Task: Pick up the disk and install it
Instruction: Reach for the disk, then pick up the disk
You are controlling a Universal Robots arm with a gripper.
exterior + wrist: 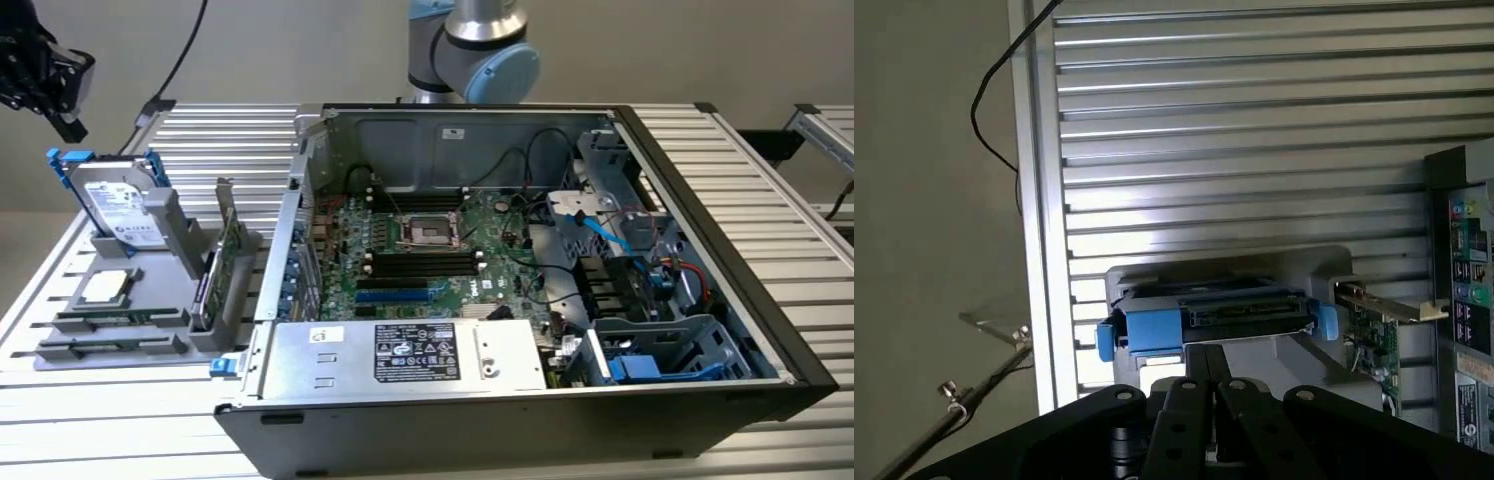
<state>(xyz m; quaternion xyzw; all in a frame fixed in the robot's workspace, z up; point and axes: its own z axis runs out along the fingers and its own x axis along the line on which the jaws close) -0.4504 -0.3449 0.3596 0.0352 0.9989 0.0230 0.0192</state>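
The disk (118, 205) stands upright in a grey holder (180, 240) at the exterior view's left. It is silver with a white label and sits in a blue carrier bracket. My black gripper (67, 122) hangs in the air above and a little to the left of it, apart from it. In the wrist view the disk's top edge (1239, 318) with its blue bracket ends lies just beyond my gripper (1206, 352). The fingers are shut together with nothing between them.
An open computer case (721, 250) lies on the slatted metal table (747, 170), with the motherboard (427, 250) and a silver labelled box (400, 352) inside. A drive bay (667, 345) with blue parts is at its near right. A square chip (107, 287) and an upright card (220, 255) share the holder.
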